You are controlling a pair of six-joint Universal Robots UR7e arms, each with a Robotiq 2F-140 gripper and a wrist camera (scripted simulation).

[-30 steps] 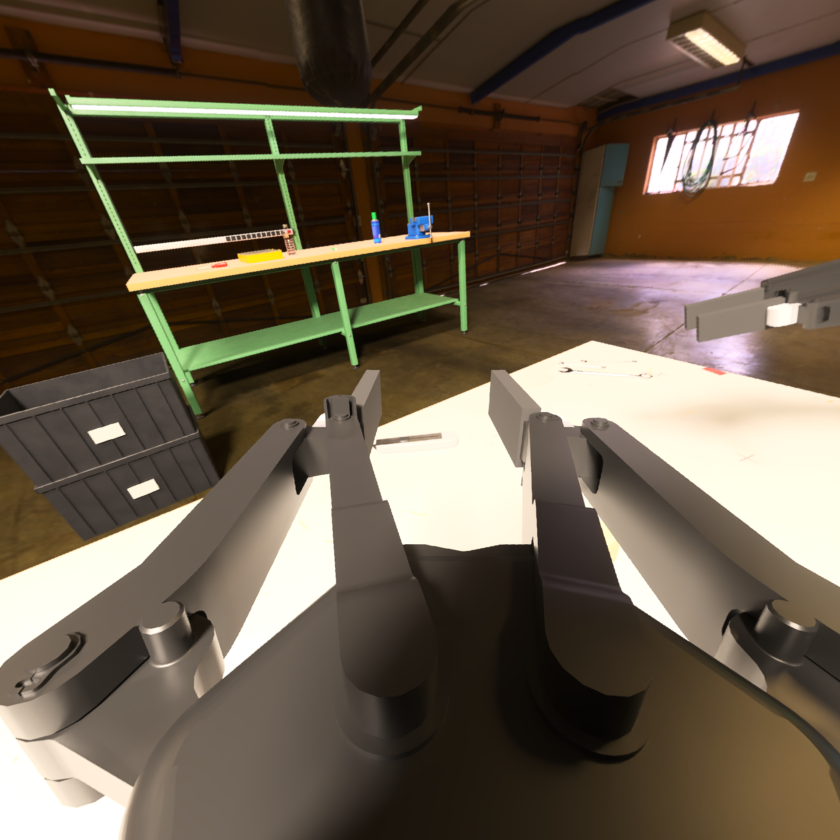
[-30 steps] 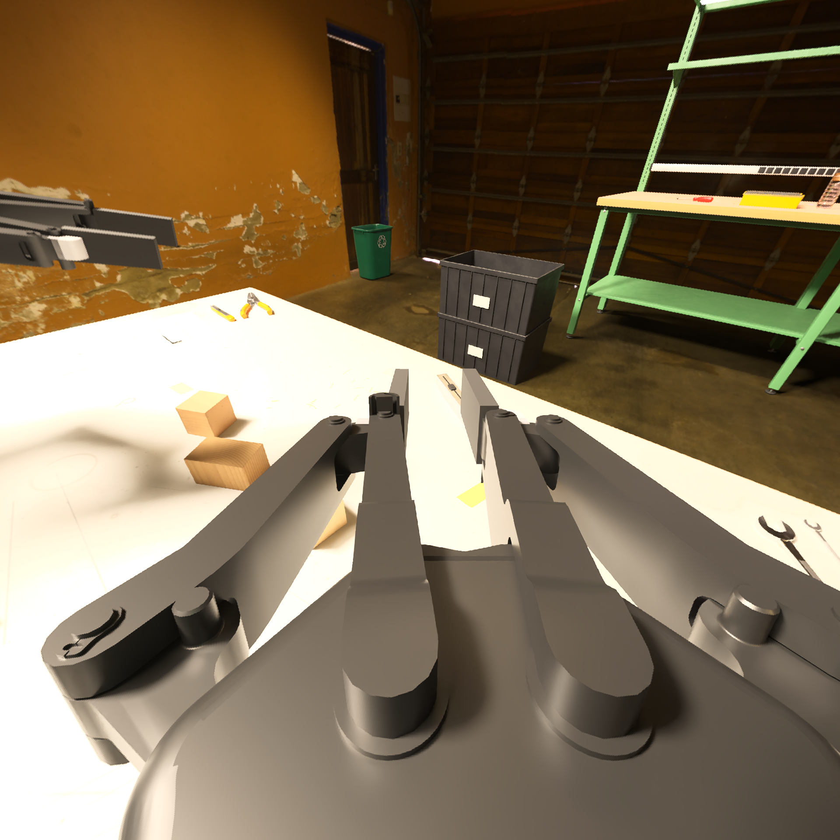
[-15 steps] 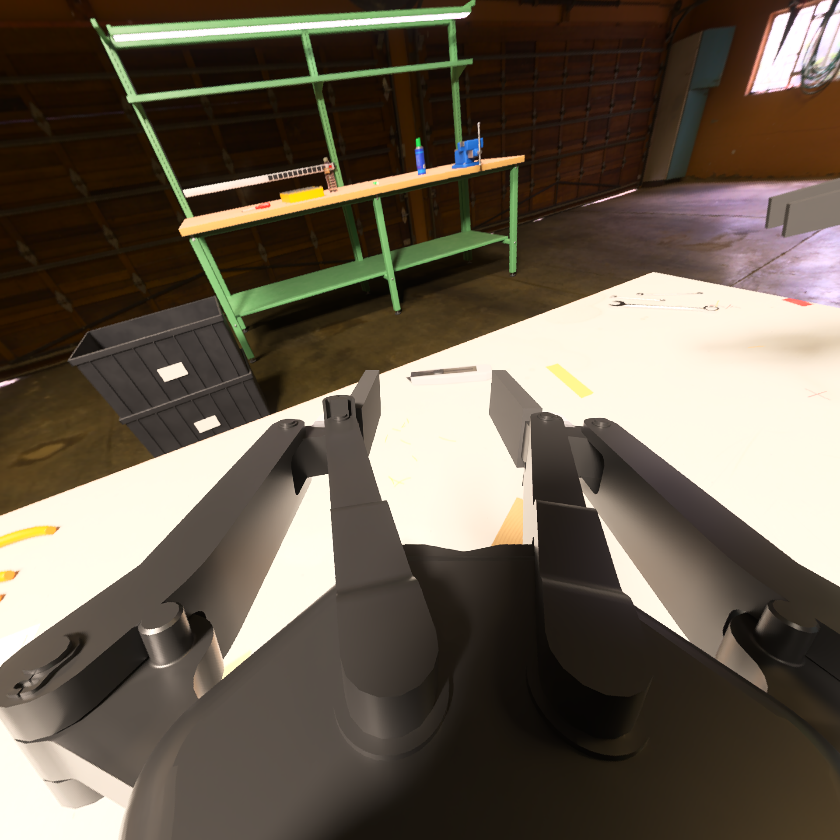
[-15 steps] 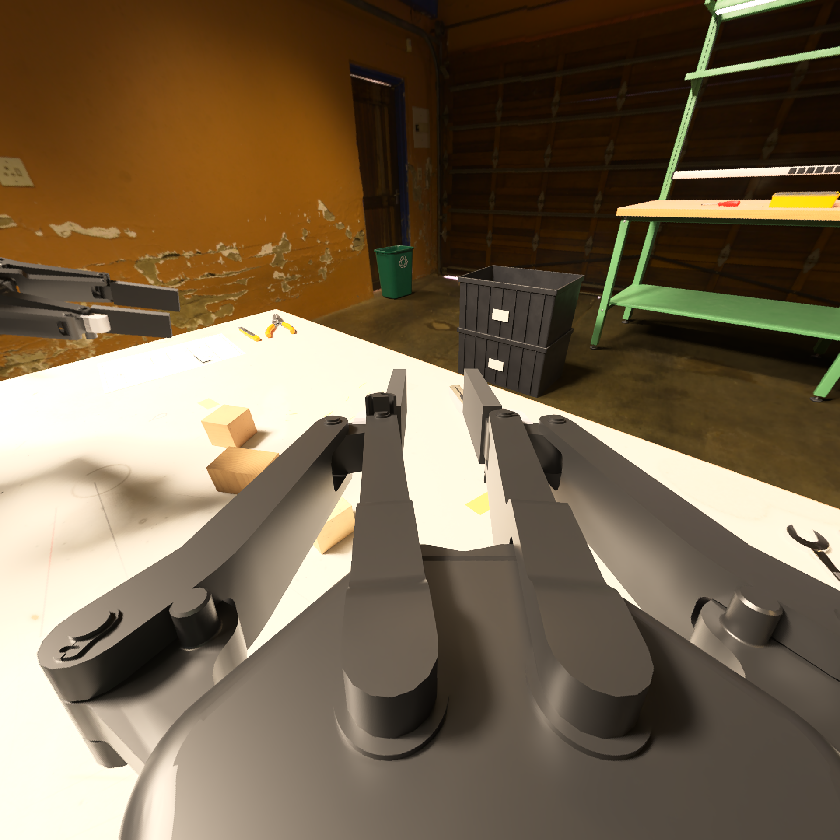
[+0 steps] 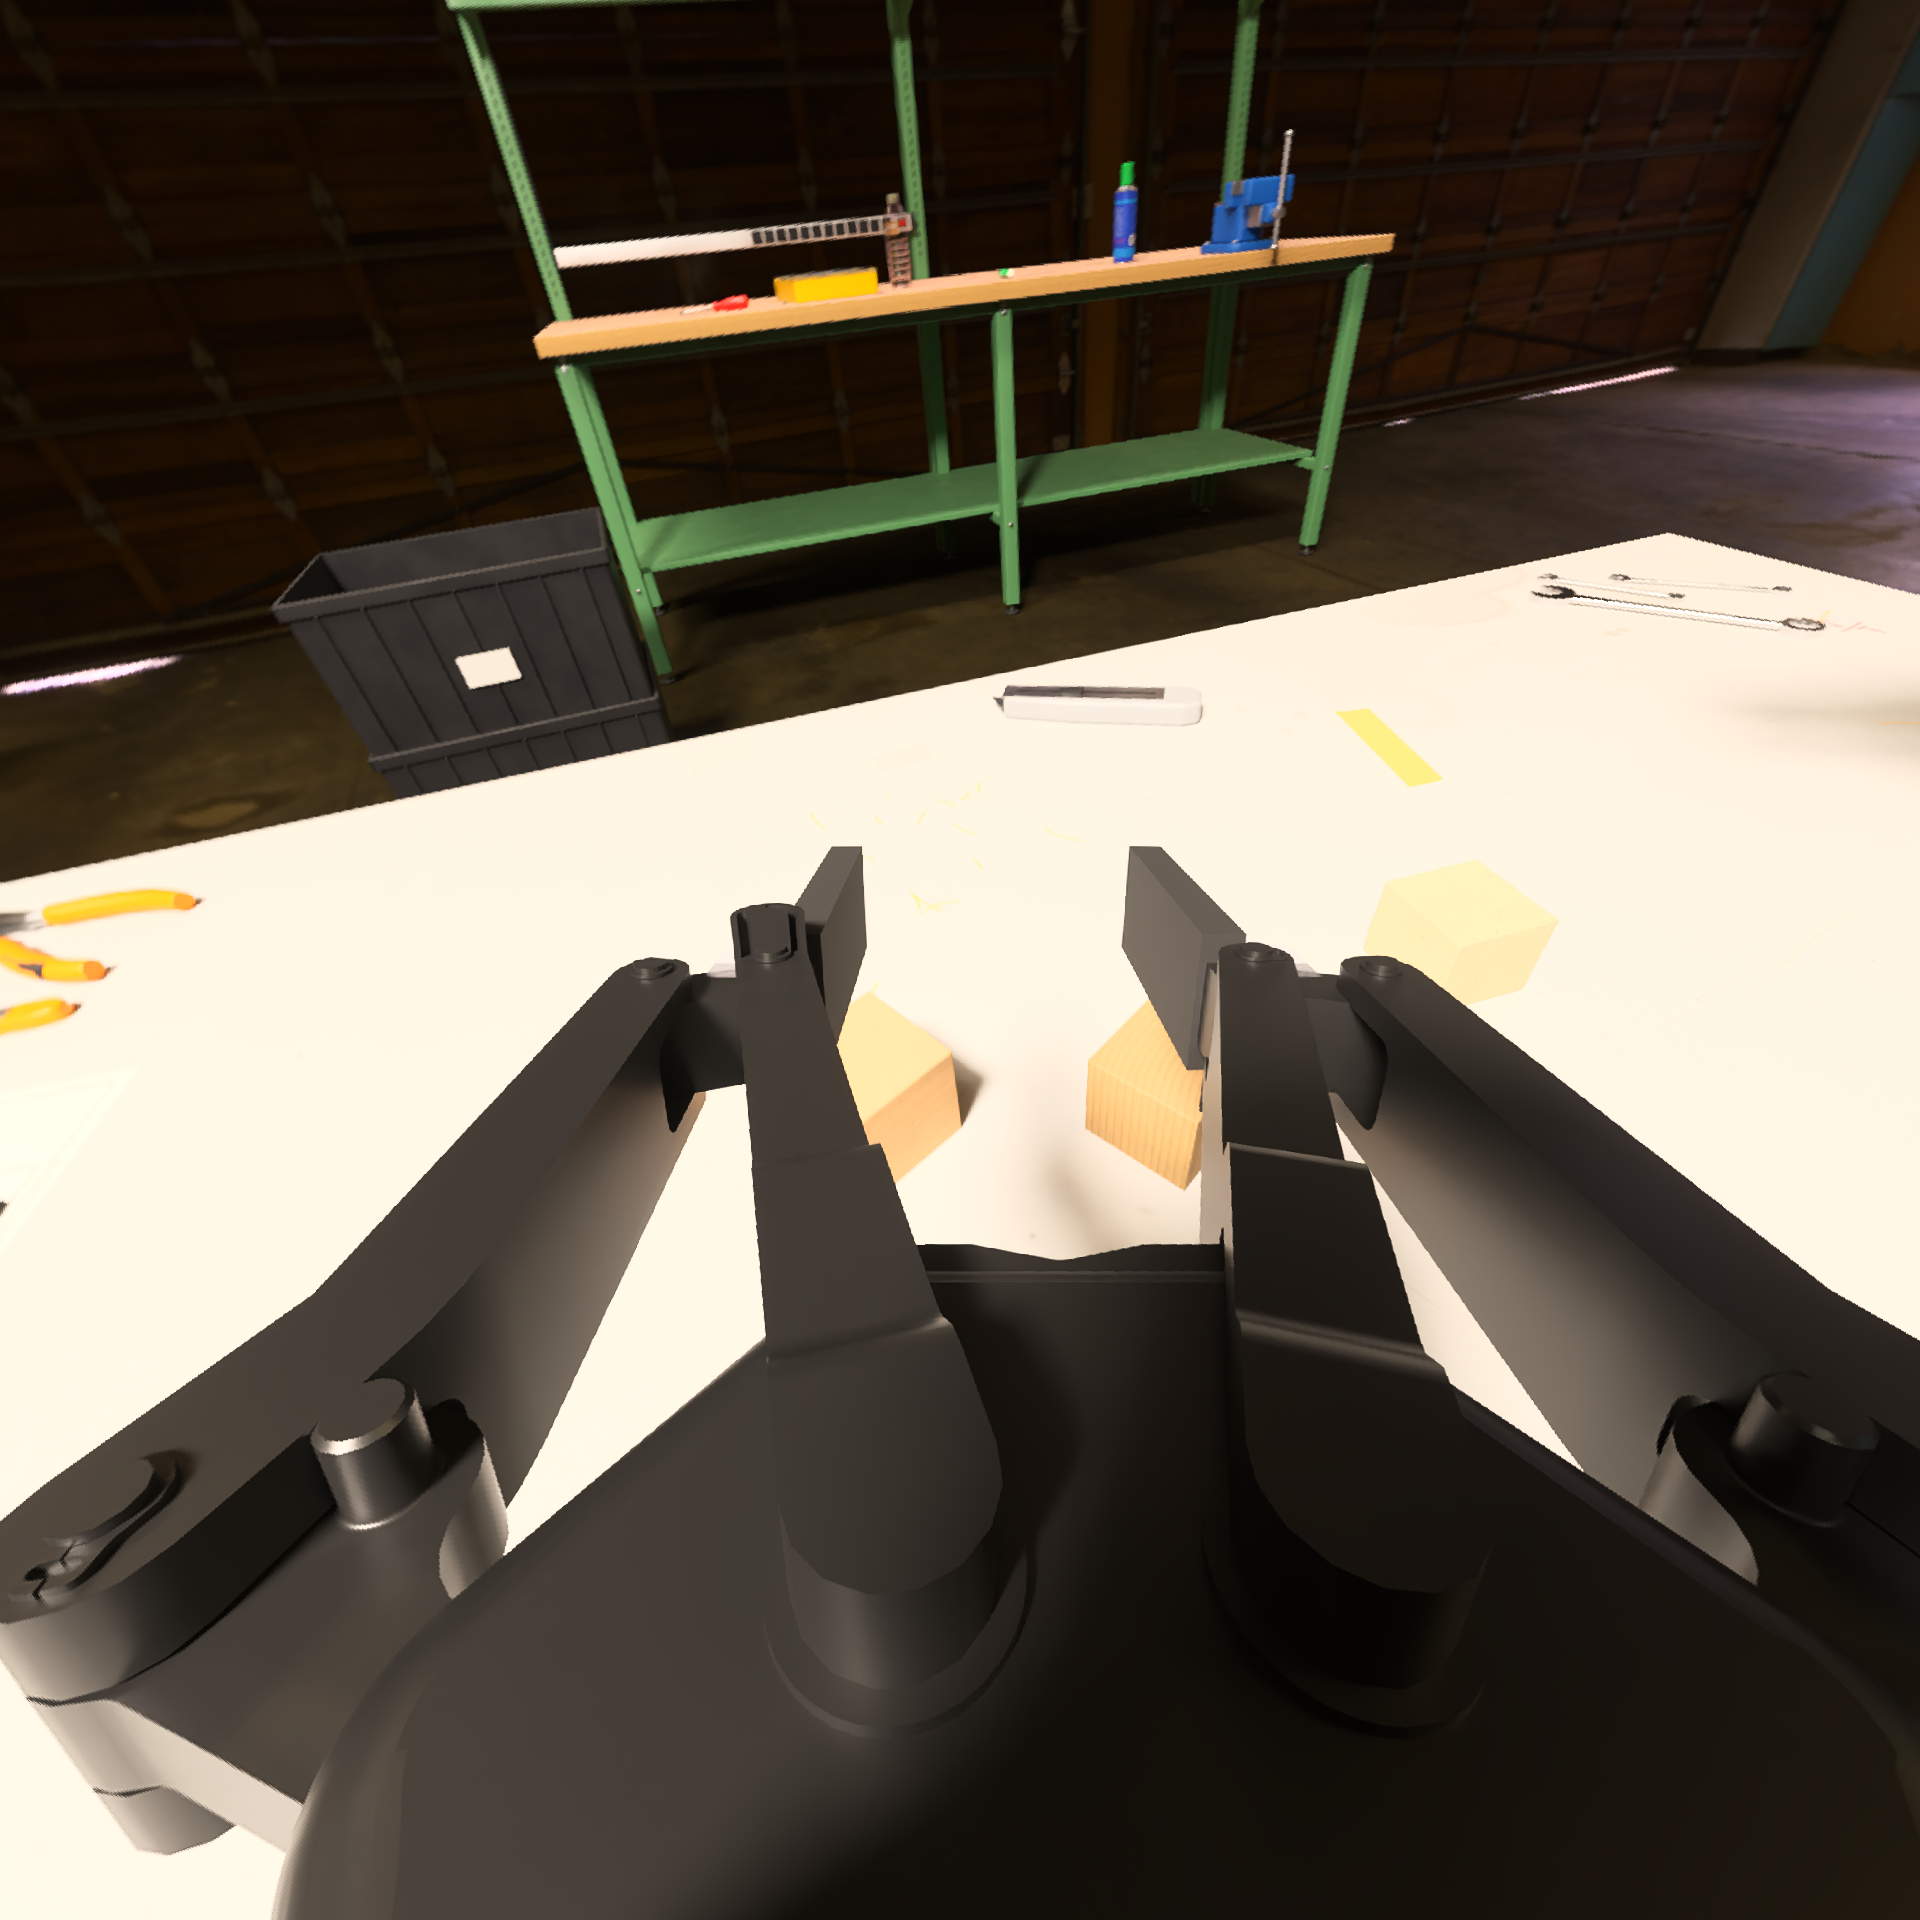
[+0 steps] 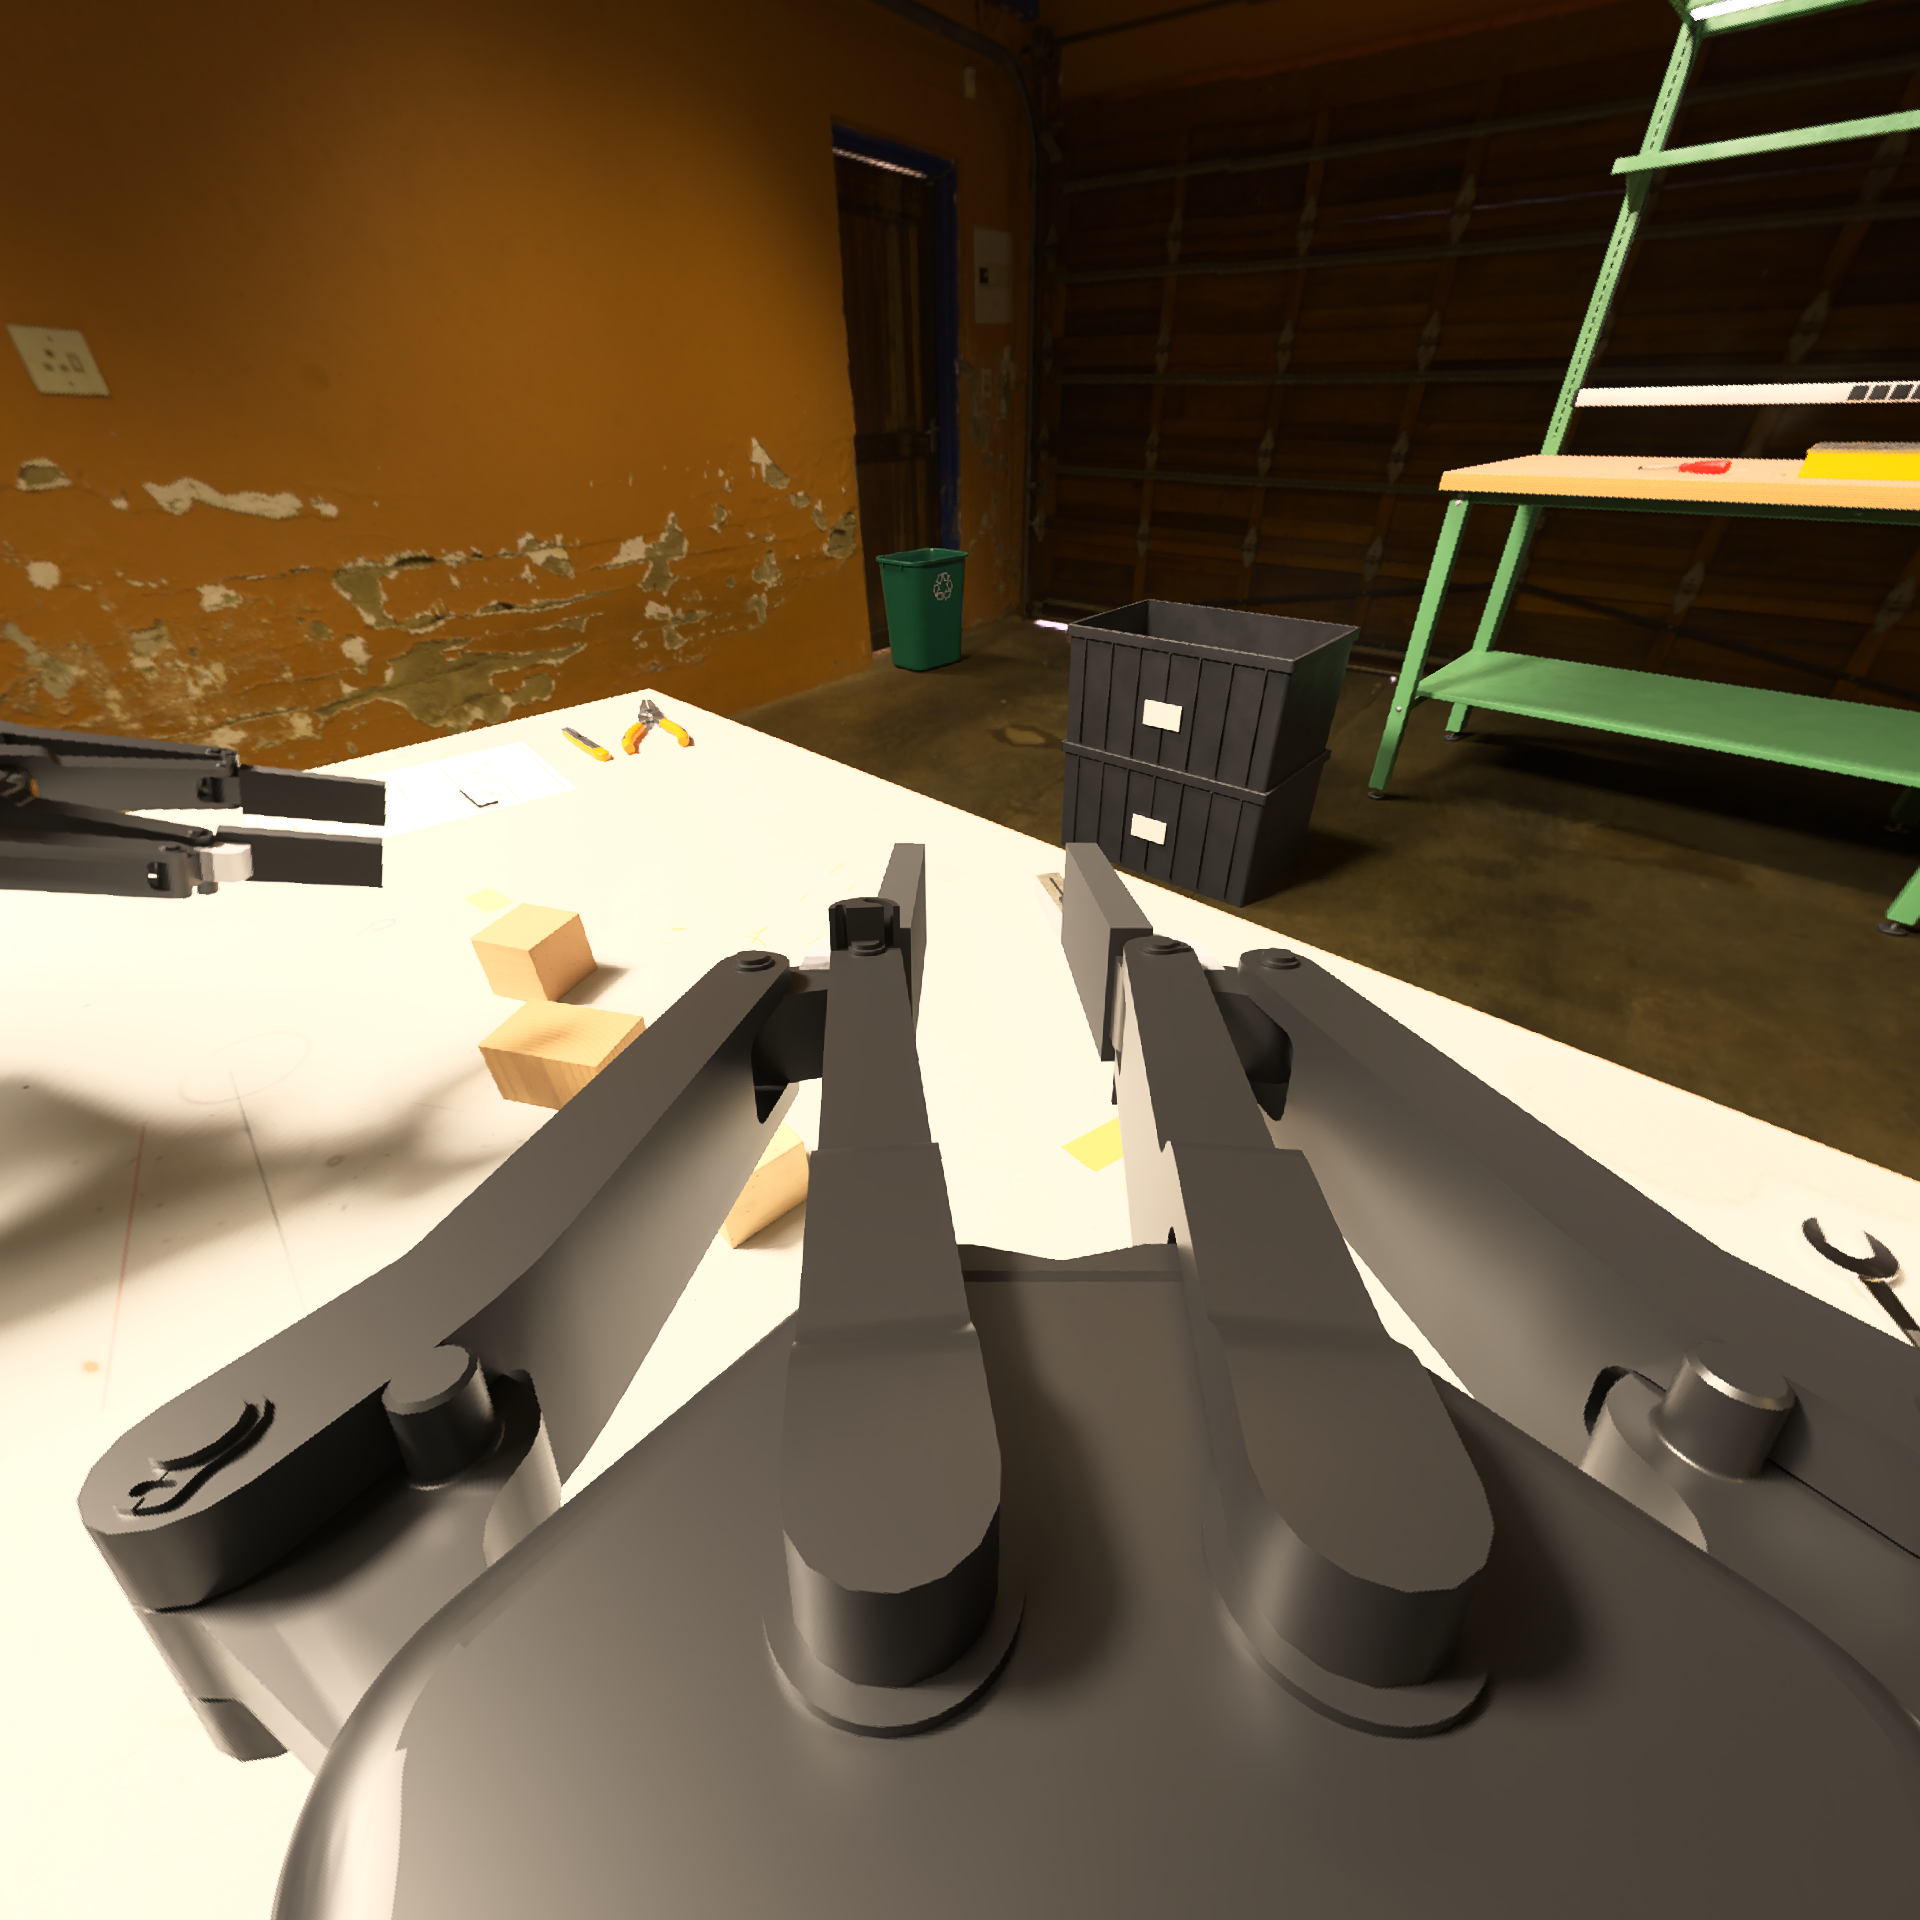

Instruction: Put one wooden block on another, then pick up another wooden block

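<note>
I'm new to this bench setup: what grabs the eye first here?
The open dark-grey left hand fills the left wrist view, hanging over the white table above two pale wooden cubes, with a third cube to its right. Behind stands a green metal workbench.

— What's on my white table point(image 5: 623, 935)?
— I see three wooden blocks point(image 5: 904, 1081) mid-frame, a utility knife point(image 5: 1101, 704) above them, wrenches point(image 5: 1673, 608) upper right, yellow-handled pliers point(image 5: 62, 940) at the left edge.

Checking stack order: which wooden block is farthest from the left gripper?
The pale block, off right beyond the left gripper; the other two blocks sit under its fingers.
</note>
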